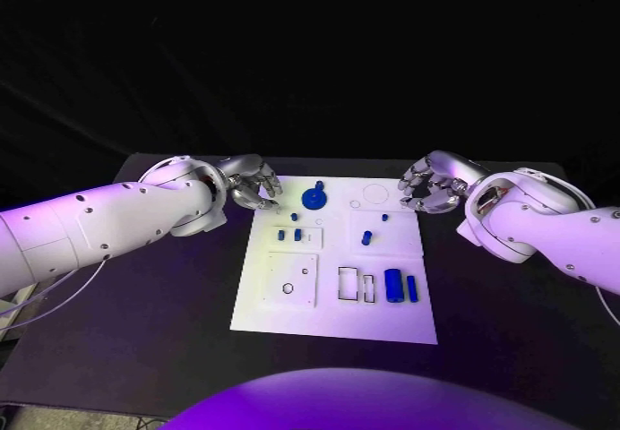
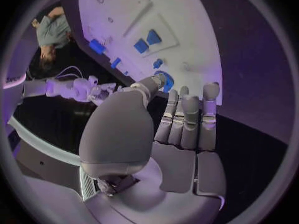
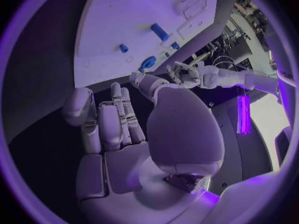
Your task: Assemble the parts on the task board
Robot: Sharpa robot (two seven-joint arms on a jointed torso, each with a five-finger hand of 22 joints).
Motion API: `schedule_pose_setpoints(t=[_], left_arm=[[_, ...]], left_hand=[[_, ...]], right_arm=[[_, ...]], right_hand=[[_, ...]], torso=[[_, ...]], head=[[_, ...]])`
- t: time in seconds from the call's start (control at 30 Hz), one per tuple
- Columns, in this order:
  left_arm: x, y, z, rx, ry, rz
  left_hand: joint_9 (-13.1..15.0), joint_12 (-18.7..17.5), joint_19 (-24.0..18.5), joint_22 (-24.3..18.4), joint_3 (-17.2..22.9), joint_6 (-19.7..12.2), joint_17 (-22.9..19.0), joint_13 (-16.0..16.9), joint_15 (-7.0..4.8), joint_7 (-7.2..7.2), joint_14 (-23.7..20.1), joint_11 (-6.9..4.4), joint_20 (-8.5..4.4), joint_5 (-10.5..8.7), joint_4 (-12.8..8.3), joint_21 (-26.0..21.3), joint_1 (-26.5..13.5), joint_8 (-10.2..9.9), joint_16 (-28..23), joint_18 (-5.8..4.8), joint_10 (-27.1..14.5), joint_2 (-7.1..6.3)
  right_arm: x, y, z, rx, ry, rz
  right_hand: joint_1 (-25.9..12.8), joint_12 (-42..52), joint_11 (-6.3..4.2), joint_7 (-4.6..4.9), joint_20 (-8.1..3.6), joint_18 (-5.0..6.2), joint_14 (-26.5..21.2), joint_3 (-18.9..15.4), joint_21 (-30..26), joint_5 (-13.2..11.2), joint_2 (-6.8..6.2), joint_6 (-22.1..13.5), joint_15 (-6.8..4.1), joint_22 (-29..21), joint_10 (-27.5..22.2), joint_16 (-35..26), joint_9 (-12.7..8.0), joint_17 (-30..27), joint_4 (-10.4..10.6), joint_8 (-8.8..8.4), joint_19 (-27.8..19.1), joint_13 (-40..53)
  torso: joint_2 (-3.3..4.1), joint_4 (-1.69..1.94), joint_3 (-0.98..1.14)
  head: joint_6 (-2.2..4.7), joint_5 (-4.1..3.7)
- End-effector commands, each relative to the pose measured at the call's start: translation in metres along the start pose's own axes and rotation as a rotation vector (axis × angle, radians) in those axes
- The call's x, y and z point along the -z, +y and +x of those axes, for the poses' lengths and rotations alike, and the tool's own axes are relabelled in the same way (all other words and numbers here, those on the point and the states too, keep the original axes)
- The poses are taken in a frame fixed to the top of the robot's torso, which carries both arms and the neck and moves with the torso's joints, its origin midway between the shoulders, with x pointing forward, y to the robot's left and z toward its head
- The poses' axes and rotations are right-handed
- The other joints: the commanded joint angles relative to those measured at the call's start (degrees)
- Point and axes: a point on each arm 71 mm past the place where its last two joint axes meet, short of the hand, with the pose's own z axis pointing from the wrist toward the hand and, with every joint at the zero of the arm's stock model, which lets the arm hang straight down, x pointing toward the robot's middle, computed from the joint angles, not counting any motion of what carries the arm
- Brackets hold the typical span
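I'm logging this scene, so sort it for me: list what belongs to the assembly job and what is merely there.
Belongs to the job:
- task board
- blue parts on it, such as the round knobbed piece and the two upright cylinders
- left hand and right hand, both empty, at the board's far corners

Merely there:
- black table

A robotics lab or test cell is showing here: black drapes are hanging behind a black table point(image 1: 155, 296) beyond the left hand point(image 1: 248, 184), and a white task board point(image 1: 388, 313) (with cut-out recesses) is lying between both hands.
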Motion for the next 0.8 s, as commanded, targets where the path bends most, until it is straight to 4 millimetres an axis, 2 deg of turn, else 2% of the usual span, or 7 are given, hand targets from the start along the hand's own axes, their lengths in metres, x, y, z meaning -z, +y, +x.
schedule_pose_setpoints(t=[0.03,0.07,0.17,0.3,0.53,0.67,0.8], left_arm=[[0.007,0.000,-0.008,0.436,-0.100,0.009],[0.009,0.001,-0.009,0.515,-0.113,0.007],[0.017,0.003,-0.011,0.717,-0.150,0.017],[0.025,0.004,-0.011,0.936,-0.178,0.070],[0.030,0.002,-0.012,1.049,-0.191,0.131],[0.032,0.000,-0.011,1.080,-0.191,0.150],[0.033,-0.002,-0.011,1.095,-0.190,0.158]], left_hand=[[-0.06,1.18,-0.35,1.58,0.85,0.61,-1.99,0.21,-0.73,0.33,-0.16,-0.71,-0.62,-0.76,0.31,-1.63,-0.95,0.59,-1.06,0.66,1.94,-0.23],[-0.17,0.91,-2.83,0.24,1.05,0.34,-6.13,-0.01,-0.53,0.45,-2.77,-0.48,-0.64,-0.80,0.48,-6.02,-1.38,0.61,-3.64,1.22,1.08,-0.67],[-0.36,0.74,-6.27,-2.31,0.87,-0.39,-9.07,-0.40,0.31,1.30,-7.21,0.38,0.02,-0.64,1.11,-11.68,-2.48,0.85,-8.44,1.34,-1.56,-0.79],[-0.65,2.03,-9.41,-5.72,-0.65,-1.47,-11.69,-0.33,1.35,1.65,-11.55,1.19,1.09,1.05,1.41,-16.98,-3.29,1.31,-12.38,1.31,-4.35,-0.21],[-0.72,4.36,-9.69,-7.86,-1.31,-1.21,-12.80,0.18,1.15,1.77,-11.82,0.78,1.22,1.28,1.50,-18.84,-3.68,2.06,-13.53,1.59,-2.90,0.68],[-0.73,4.86,-9.47,-8.26,-1.47,-1.11,-12.97,0.26,1.03,1.67,-11.64,0.63,1.12,0.78,1.58,-19.06,-3.82,2.26,-13.63,1.61,-2.42,0.81],[-0.73,5.02,-9.39,-8.40,-1.48,-1.06,-13.02,0.29,0.99,1.62,-11.58,0.57,1.08,0.59,1.59,-19.13,-3.81,2.34,-13.66,1.61,-2.29,0.93]], right_arm=[[-0.002,0.006,0.009,0.181,0.049,-0.055],[-0.003,0.007,0.011,0.203,0.056,-0.060],[-0.005,0.010,0.016,0.256,0.074,-0.071],[-0.010,0.013,0.025,0.312,0.093,-0.079],[-0.017,0.017,0.033,0.356,0.096,-0.086],[-0.019,0.019,0.037,0.367,0.109,-0.088],[-0.021,0.021,0.042,0.371,0.123,-0.092]], right_hand=[[0.42,-1.32,0.22,0.08,0.10,-0.47,0.34,0.48,0.69,-0.51,-0.25,0.41,0.24,5.50,0.15,0.31,-0.23,0.00,-0.20,-0.48,0.28,-0.76],[0.37,-1.88,0.30,0.15,0.15,-0.49,0.33,0.48,0.80,-0.61,-0.31,0.42,0.32,5.64,0.01,0.36,-0.33,-0.03,-0.34,-0.59,0.27,-1.07],[0.27,-2.81,0.45,0.24,0.26,-0.50,0.23,0.29,0.92,-0.87,-0.39,0.32,0.44,5.85,-0.23,0.35,-0.56,-0.20,-0.60,-0.86,0.21,-1.59],[0.32,-3.46,0.52,0.28,0.34,-0.49,0.13,0.14,0.90,-1.09,-0.31,0.29,0.52,5.97,-0.42,0.34,-0.73,-0.33,-0.82,-1.04,0.12,-1.95],[0.74,-4.00,0.53,0.30,0.40,-0.80,0.59,0.63,2.82,-1.06,0.22,0.76,0.54,6.74,0.18,1.49,-0.92,0.98,-1.20,-1.06,0.81,-2.36],[0.62,-4.16,0.54,0.29,0.42,-0.86,0.68,0.65,3.20,-1.18,0.18,0.90,0.56,6.93,0.38,1.72,-0.98,1.17,-1.23,-1.07,0.94,-2.48],[0.58,-4.31,0.51,0.24,0.43,-0.96,0.83,0.76,3.86,-1.26,0.30,1.10,0.55,7.19,0.61,2.08,-1.02,1.54,-1.26,-1.04,1.19,-2.60]], torso=[[0.05,-0.12,0.03],[0.07,0.01,0.00],[0.09,0.32,-0.07],[0.03,0.10,-0.02],[0.11,0.13,0.00],[0.12,0.21,-0.11],[0.14,0.05,0.01]], head=[[0.00,-0.45],[0.00,-0.84],[0.00,-1.36],[0.10,-1.57],[0.32,-1.98],[0.49,-2.12],[0.59,-2.05]])
